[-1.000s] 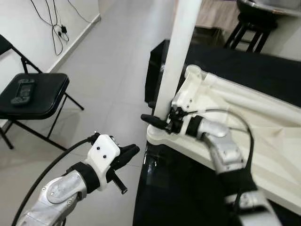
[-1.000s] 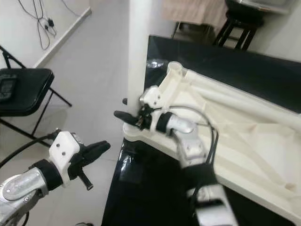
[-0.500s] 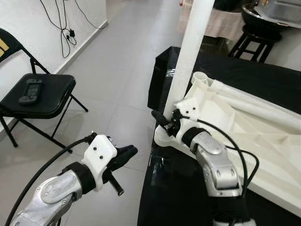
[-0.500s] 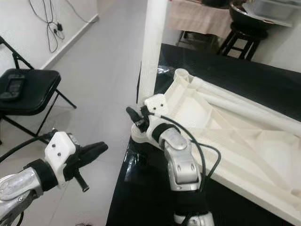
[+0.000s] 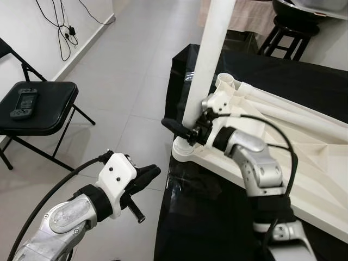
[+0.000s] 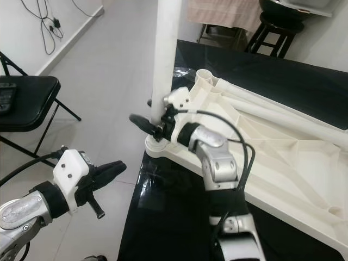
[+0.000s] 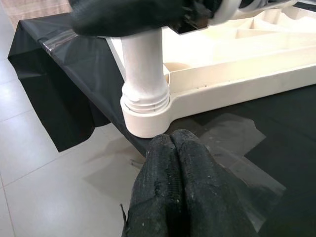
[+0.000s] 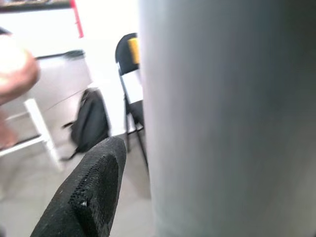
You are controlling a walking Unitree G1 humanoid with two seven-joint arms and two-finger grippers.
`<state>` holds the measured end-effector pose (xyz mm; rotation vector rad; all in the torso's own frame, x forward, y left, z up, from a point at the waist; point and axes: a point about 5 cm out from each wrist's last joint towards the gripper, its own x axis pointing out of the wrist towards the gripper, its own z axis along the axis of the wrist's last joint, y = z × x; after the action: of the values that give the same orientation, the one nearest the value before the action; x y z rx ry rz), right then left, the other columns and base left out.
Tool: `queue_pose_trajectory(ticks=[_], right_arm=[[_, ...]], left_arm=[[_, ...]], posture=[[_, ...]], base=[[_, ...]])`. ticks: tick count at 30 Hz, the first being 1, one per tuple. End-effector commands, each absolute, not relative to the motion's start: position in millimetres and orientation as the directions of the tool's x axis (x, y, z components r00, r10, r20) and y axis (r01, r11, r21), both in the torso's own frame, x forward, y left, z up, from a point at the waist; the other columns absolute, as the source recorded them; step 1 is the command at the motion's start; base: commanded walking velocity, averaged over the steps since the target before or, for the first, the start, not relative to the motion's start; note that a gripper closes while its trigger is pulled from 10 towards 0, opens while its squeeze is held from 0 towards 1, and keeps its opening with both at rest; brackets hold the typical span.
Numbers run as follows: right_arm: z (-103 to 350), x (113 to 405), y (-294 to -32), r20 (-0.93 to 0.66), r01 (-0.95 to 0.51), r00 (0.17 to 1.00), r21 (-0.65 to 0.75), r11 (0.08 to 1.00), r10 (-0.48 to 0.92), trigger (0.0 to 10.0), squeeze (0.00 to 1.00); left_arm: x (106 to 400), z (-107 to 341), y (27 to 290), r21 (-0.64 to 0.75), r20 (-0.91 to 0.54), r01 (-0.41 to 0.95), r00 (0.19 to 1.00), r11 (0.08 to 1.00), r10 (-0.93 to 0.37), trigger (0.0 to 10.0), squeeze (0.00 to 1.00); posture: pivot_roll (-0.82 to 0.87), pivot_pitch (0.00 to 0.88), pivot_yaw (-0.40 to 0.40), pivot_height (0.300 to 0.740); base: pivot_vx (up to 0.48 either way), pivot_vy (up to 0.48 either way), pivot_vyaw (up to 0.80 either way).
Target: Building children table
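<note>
A white plastic children's table (image 5: 304, 157) lies upside down on a black-covered table (image 5: 315, 81). One white leg (image 5: 209, 54) stands upright in the corner socket (image 5: 184, 148) at the near left corner. My right gripper (image 6: 142, 110) is low on that leg, open around it, with one black finger (image 5: 174, 126) sticking out to the left and the other behind the leg. The right wrist view has the leg (image 8: 227, 118) close up beside one finger (image 8: 86, 192). My left gripper (image 5: 148, 174) is shut and holds nothing, hovering over the floor left of the socket (image 7: 145, 116).
A black folding chair (image 5: 41, 114) with a controller (image 5: 20, 103) on its seat stands at the left by the wall. Cables (image 5: 68, 35) hang on that wall. A black stool (image 5: 283, 32) stands behind the table. Grey tile floor (image 5: 125, 81) spreads between chair and table.
The head camera has shifted a little. My right gripper stays around the leg's base. The left gripper hangs in about the same place, still shut.
</note>
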<state>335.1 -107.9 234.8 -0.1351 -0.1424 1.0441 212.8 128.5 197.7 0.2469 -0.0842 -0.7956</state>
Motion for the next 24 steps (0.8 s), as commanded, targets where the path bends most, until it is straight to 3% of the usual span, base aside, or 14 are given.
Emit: queue_pose_trajectory(ticks=[1, 3, 9, 18, 24], right_arm=[[229.3, 332.3, -101.3, 0.035, -0.888, 0.428, -0.172, 0.427, 0.903, 10.0, 0.0], [224.5, 336.8, -102.0, 0.001, -0.922, 0.35, -0.178, 0.345, 0.937, 10.0, 0.0], [218.8, 356.0, -107.7, 0.002, -0.915, 0.378, -0.154, 0.373, 0.926, 10.0, 0.0], [214.5, 362.3, -115.2, 0.004, -0.924, 0.36, -0.135, 0.357, 0.933, 10.0, 0.0], [212.2, 366.0, -120.2, -0.008, -0.945, 0.296, -0.146, 0.292, 0.955, 10.0, 0.0]], left_arm=[[211.9, 193.5, 125.8, 0.232, -0.035, 0.708, 0.691, 0.667, -0.722, 10.0, 0.0], [211.9, 194.2, 125.1, 0.234, -0.032, 0.707, 0.691, 0.667, -0.722, 10.0, 0.0], [211.3, 195.0, 123.3, 0.231, -0.031, 0.71, 0.689, 0.666, -0.724, 10.0, 0.0], [211.0, 195.5, 123.3, 0.23, -0.033, 0.709, 0.69, 0.666, -0.723, 10.0, 0.0], [205.1, 197.3, 124.4, 0.223, -0.043, 0.712, 0.689, 0.666, -0.723, 10.0, 0.0]], posture=[[0.1, 0.2, -0.131, 0.74], [0.11, 0.203, -0.129, 0.74], [0.11, 0.208, -0.129, 0.74], [0.12, 0.217, -0.128, 0.74], [0.15, 0.272, -0.113, 0.74]], base=[[0.0, 0.0, 0.0], [0.0, 0.0, 0.0], [0.0, 0.0, 0.0], [0.0, 0.0, 0.0], [0.0, 0.0, 0.0]])
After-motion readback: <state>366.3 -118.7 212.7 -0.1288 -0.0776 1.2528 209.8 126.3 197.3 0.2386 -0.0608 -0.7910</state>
